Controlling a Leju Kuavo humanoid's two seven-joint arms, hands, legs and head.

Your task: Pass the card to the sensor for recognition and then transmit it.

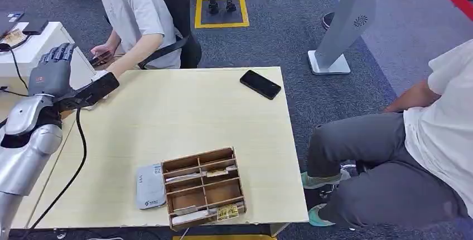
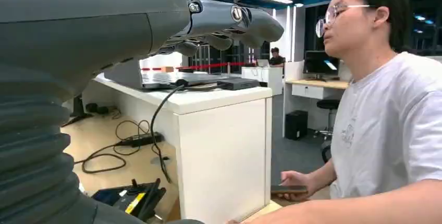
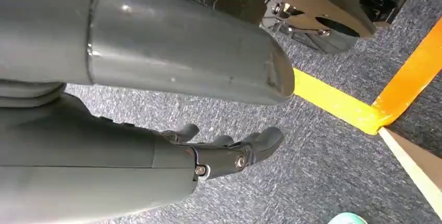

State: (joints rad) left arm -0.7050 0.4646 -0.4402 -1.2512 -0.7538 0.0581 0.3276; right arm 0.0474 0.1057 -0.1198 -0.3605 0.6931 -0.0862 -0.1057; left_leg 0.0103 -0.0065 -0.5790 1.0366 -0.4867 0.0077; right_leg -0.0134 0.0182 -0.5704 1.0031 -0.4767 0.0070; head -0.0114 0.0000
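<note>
1. The robot's left hand (image 1: 53,68) stands raised beyond the far left corner of the pale wooden table (image 1: 167,111). Its fingers point forward, about level, and are spread, with nothing between them.
2. The right hand (image 3: 229,153) hangs low beside the body over grey carpet. Its fingers are loosely extended and it holds nothing.
3. The cards (image 1: 181,177) lie flat in the slots of a wooden box (image 1: 196,156) at the table's near edge, about midway along it. Their long sides run along that edge.
4. The grey sensor (image 1: 148,187) lies flat against the box's left wall, also by the near edge.
5. The cards and sensor lie well apart from the raised left hand, toward the near edge and to its right. The left hand is well above the table and on the sensor's side of the box, so it looks the better placed of the two.
6. A seated person (image 1: 136,11) leans at the far left corner, just beside the raised hand, and holds a thin dark flat object (image 2: 288,188). That is a phone, not a card.
7. An empty hand held up by the person fits a card just given over. It equally fits an arm waiting before it goes down to the box.
8. A black phone (image 1: 260,84) lies near the far right corner.
</note>
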